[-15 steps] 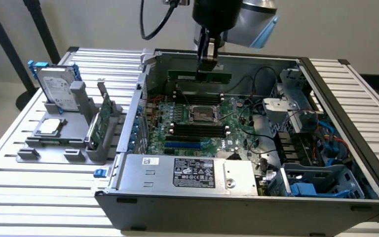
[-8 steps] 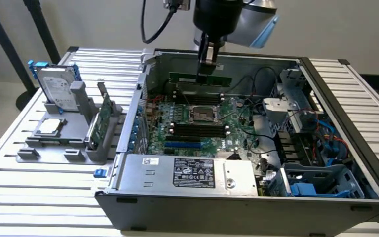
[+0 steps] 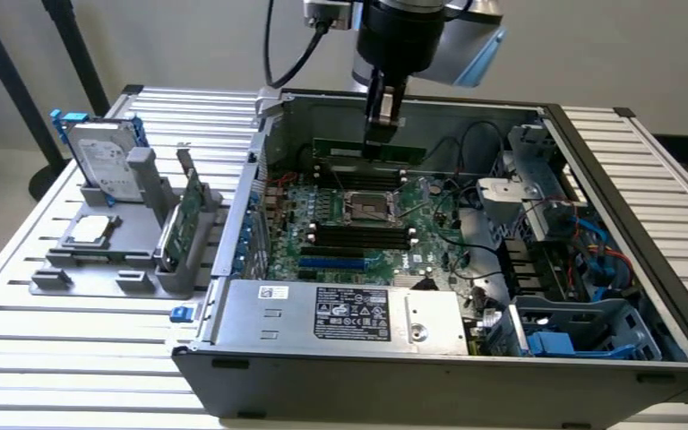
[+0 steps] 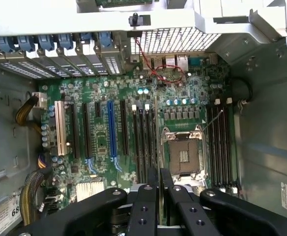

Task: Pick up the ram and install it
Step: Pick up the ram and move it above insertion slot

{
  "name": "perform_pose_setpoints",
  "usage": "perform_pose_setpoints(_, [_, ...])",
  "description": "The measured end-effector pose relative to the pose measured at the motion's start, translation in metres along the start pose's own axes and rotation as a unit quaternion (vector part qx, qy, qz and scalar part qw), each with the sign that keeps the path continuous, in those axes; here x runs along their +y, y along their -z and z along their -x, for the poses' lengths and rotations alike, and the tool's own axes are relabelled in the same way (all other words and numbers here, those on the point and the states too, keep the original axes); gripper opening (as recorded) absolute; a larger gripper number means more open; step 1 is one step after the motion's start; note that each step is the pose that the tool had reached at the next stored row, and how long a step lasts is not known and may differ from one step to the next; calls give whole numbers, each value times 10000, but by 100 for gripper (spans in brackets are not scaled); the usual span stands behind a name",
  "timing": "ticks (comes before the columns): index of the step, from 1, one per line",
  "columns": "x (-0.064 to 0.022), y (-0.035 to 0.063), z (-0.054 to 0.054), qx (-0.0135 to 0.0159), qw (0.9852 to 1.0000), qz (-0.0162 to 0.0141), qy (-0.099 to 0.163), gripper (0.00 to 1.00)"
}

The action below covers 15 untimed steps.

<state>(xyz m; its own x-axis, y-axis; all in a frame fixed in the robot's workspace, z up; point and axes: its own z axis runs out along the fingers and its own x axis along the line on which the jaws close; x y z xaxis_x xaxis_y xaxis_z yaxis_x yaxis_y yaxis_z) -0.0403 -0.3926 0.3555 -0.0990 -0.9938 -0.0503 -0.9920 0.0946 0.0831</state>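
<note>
My gripper (image 3: 382, 134) is clamped on the ram (image 3: 350, 146), held level over the mobo (image 3: 320, 260) at 12 o'clock from the CPU socket (image 3: 368, 208) in the exterior view, so I'd say carry-to-slot step, w/ seating likely needing it square over a DIMM slot (image 3: 362, 235) & a straight push.
</note>
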Motion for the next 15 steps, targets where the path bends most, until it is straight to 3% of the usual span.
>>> perform_pose_setpoints(4, [-14,-43,1,22,10000,-45,0,14])
perform_pose_setpoints(8, [-17,-83,2,34,9999,-128,3,14])
perform_pose_setpoints(11, [-20,-118,4,36,9998,-171,5,14])
perform_pose_setpoints(15, [-21,-133,6,36,9998,-179,6,14])
